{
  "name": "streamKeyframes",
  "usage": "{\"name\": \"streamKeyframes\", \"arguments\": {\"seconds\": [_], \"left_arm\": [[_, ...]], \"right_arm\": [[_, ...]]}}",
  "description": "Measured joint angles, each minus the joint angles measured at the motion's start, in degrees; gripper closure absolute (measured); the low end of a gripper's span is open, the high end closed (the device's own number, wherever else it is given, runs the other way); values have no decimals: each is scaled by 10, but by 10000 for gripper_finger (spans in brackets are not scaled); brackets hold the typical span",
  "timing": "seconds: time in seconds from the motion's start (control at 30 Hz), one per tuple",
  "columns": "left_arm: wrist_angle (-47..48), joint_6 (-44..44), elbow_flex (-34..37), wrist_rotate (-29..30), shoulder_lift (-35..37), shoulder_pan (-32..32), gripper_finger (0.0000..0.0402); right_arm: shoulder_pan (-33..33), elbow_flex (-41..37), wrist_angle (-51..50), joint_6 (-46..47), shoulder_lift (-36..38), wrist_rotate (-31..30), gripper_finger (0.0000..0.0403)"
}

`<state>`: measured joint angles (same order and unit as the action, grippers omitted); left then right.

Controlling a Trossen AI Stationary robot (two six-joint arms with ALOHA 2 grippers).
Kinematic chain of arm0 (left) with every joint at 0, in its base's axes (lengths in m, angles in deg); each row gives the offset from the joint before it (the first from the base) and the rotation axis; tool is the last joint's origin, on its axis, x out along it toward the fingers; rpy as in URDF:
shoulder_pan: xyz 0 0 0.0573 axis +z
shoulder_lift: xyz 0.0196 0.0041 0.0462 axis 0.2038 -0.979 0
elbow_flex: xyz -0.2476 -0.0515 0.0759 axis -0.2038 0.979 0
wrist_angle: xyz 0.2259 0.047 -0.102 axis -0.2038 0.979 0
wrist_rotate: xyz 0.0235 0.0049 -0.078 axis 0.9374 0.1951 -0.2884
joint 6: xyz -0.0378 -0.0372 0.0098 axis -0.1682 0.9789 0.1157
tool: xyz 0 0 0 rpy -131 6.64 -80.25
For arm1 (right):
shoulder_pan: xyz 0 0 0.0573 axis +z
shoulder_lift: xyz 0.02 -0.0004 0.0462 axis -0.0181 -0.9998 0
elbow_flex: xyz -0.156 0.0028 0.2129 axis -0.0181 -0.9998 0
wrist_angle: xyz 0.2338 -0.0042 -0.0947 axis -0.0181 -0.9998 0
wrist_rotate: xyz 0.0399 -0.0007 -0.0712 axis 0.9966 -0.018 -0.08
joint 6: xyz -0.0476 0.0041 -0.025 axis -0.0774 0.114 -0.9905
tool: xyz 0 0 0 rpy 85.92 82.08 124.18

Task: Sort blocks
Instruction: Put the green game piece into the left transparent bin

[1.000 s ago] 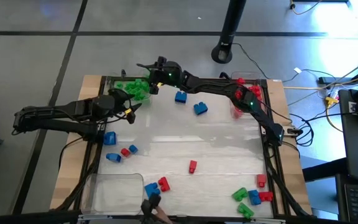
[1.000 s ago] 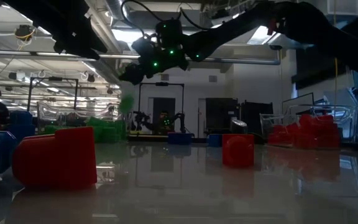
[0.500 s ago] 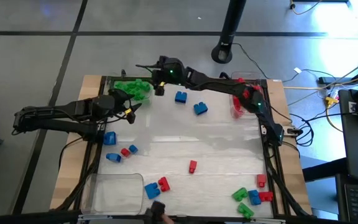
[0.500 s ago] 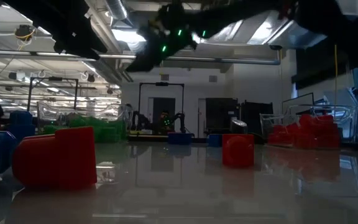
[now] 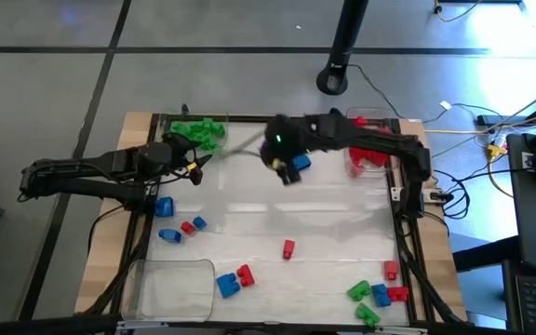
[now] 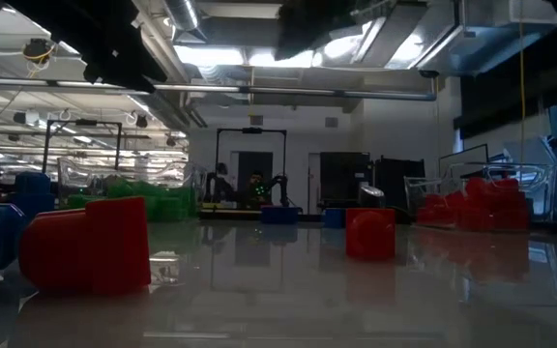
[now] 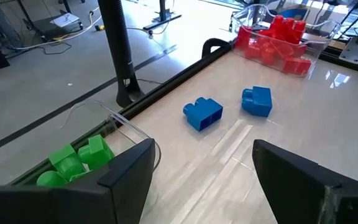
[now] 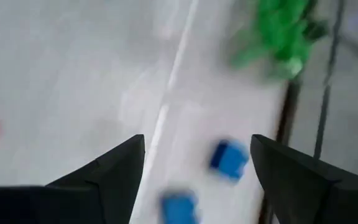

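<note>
Red, green and blue blocks lie scattered on the table. My right gripper [image 5: 282, 158] is open and hovers over two blue blocks [image 5: 298, 165] in the far middle; they show blurred past its fingers as blue blocks [image 8: 229, 158]. My left gripper [image 5: 194, 160] is open and empty, held above the table beside the tray of green blocks [image 5: 198, 132]. Its wrist view shows the same blue blocks [image 7: 202, 114] ahead, the green blocks [image 7: 73, 162] close by and the left gripper [image 7: 202, 149] gaping wide.
A clear tray of red blocks [image 5: 366, 154] sits at the far right. An empty clear tray [image 5: 166, 288] sits at the near left. Loose blocks lie at the left [image 5: 164, 207], the middle [image 5: 288, 247], the near edge [image 5: 234, 279] and the near right corner [image 5: 375, 296].
My right gripper has swung fast from above the green tray toward the table's right and near side, and now stands over the two blue blocks. It has also risen to the top of the low view.
</note>
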<state>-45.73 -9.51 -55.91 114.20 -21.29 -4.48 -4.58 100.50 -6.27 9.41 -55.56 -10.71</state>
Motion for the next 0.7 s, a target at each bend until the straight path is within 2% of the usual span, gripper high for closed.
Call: {"name": "streamKeyframes", "arguments": {"seconds": [0.2, 0.33, 0.53, 0.7], "left_arm": [[-1, 0, 0, 0, 0, -12, 141], [-3, -1, 0, 0, 0, -22, 141], [-28, -7, 0, 0, 0, -29, 141], [-31, -10, 0, 0, 0, -40, 141]], "right_arm": [[116, 0, -152, 118, 12, -67, 111], [196, -1, -226, 194, 12, -84, 111], [301, -1, -249, 323, 12, -84, 111], [364, -16, -249, 436, 13, -44, 111]]}}
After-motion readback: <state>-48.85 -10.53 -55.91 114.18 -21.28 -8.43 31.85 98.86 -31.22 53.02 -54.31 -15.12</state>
